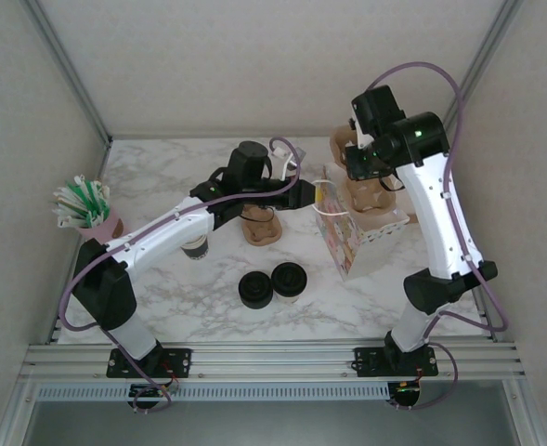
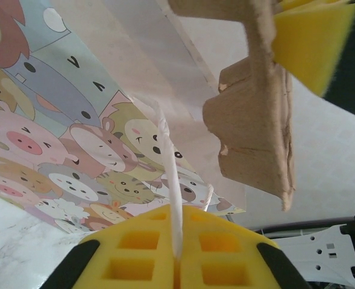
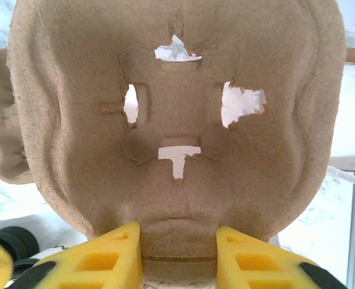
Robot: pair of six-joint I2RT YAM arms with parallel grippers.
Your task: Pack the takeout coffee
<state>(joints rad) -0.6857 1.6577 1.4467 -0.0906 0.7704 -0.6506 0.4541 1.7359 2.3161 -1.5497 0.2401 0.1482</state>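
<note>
Black-lidded cup (image 1: 289, 279), upright, mid-table

One takeout coffee (image 1: 290, 277) is counted, one low pile of black lids (image 1: 254, 291), one stack of lidless cups (image 1: 196, 248), one cartoon-printed paper bag (image 1: 352, 240), one pink pot of sticks (image 1: 95, 223), and three pulp carriers: near carrier (image 1: 262, 229), middle carrier (image 1: 380, 212), far carrier (image 1: 341, 141)

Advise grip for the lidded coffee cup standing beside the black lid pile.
Grip the lidded cup by its wall just under its lid, end effector level, coming from the right arm's side: it stands upright, the lid pile crowds its other side, and the round lid would probably let a top pinch slip.
</note>
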